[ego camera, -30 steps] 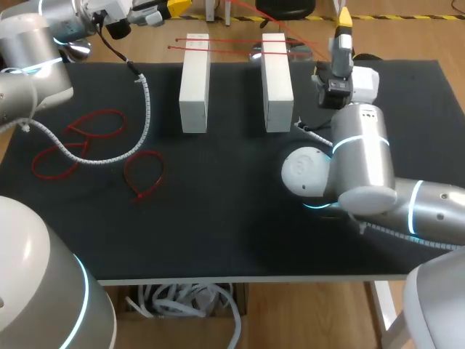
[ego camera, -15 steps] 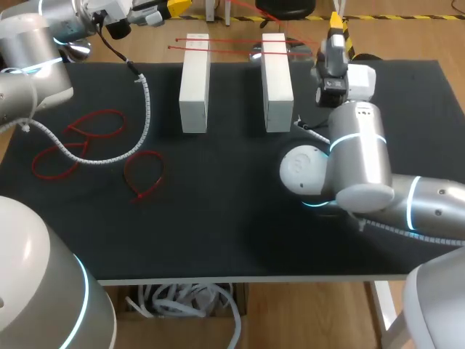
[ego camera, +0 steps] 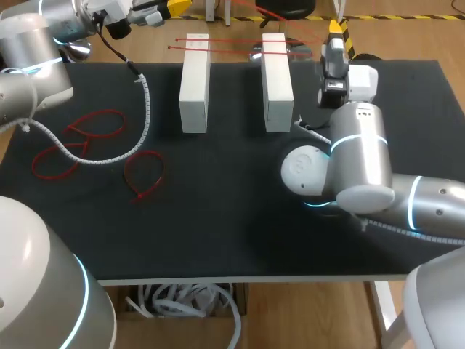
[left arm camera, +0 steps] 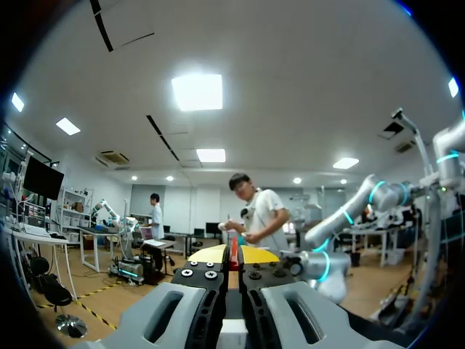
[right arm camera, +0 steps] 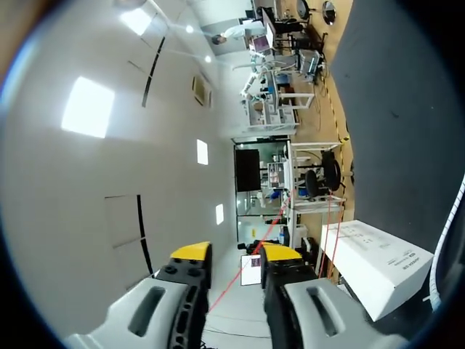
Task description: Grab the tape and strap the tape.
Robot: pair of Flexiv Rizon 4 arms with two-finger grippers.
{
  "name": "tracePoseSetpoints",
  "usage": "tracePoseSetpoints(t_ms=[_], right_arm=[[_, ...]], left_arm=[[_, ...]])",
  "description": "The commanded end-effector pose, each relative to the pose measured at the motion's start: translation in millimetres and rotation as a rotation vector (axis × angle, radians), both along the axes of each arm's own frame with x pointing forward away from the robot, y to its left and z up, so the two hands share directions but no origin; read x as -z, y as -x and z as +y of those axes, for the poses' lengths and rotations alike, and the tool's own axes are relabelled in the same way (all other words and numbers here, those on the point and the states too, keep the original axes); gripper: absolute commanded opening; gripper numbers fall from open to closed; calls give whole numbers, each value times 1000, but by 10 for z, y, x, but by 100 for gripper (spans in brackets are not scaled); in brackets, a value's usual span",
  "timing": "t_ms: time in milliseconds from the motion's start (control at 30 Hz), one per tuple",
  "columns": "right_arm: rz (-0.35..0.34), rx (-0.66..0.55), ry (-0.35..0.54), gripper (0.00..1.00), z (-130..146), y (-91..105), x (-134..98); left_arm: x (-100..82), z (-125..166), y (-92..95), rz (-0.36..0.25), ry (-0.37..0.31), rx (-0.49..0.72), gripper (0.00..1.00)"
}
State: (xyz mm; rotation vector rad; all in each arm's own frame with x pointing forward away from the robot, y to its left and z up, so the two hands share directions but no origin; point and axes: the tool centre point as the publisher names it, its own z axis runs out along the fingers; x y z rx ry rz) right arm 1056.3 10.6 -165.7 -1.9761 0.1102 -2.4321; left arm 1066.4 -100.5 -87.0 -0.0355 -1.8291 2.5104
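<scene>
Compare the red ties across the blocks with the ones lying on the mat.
Block ties run straight; mat ties curl into loops. Block ties sit raised on two white blocks; mat ties lie flat. Both are thin and red.

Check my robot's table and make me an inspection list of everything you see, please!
Surface: black mat covers the table.
Job's things: thin red ties are stretched across the tops of two upright white blocks. Some looped ties lie on the mat near the left arm.
Clutter: nothing seen.
Grippers: left gripper is shut on a red tie. The right gripper is open, with one of the red ties running between its fingers.
Cables: a white coiled cable trails from the left arm across the mat.
Surroundings: nothing seen reaching over the table.
</scene>
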Motion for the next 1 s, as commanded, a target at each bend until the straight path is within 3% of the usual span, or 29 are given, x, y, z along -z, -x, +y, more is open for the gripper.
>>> tracePoseSetpoints(t_ms=[33,67,100,867,1000], right_arm=[[2,3,2,28,0,-17,0],[2,2,3,20,0,-18,1],[2,2,4,0,0,-19,3],[7,0,49,0,-20,-18,-34],[9,-11,26,0,-4,7,-62]], left_arm=[[-7,-2,9,2,-2,-3,0],[-7,-2,9,2,-2,-3,0],[-7,-2,9,2,-2,-3,0],[-7,-2,9,2,-2,-3,0],[-7,-2,9,2,-2,-3,0]])
